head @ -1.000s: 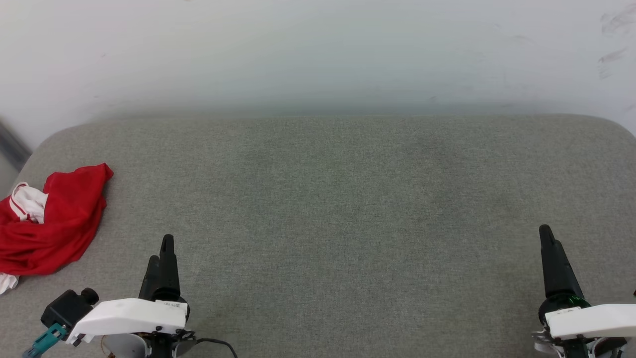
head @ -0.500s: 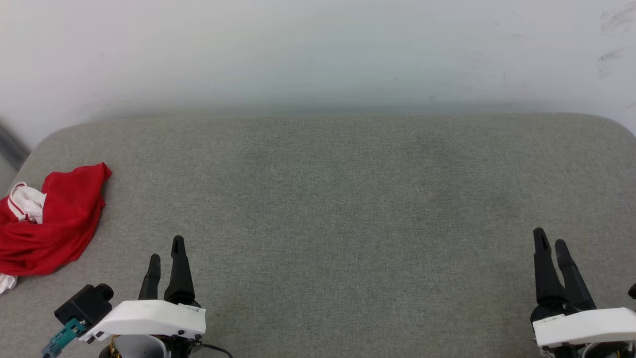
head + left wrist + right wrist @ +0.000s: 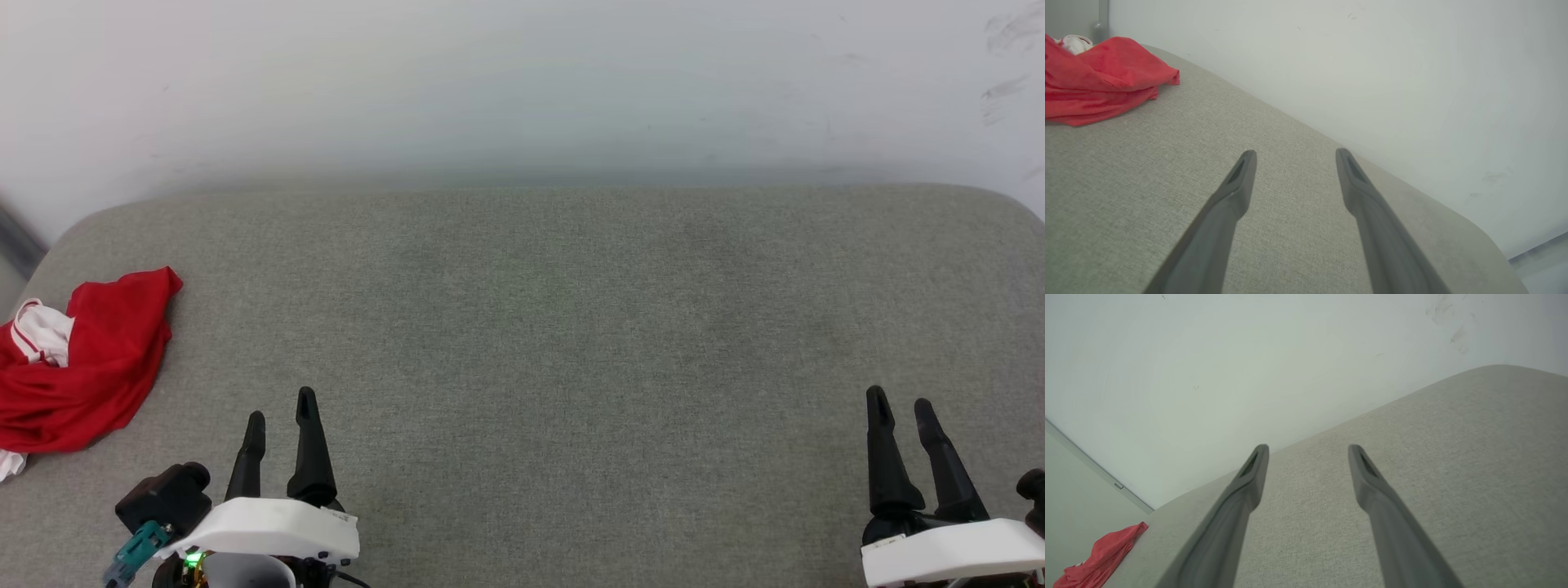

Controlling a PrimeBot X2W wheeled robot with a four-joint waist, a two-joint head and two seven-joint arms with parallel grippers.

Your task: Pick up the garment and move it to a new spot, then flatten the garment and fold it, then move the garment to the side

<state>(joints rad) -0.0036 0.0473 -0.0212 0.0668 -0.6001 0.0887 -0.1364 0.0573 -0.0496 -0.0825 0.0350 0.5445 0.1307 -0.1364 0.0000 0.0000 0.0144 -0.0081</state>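
**Head view: crumpled garment at the far left, both grippers empty**

The red garment point(image 3: 90, 367) lies bunched at the left edge of the grey fabric surface point(image 3: 555, 327), with a bit of white sleeve showing. The left gripper point(image 3: 281, 407) hangs near the front edge, to the right of the garment and apart from it, fingers parted around nothing. The right gripper point(image 3: 900, 400) is well apart at the front right, likewise parted and empty.
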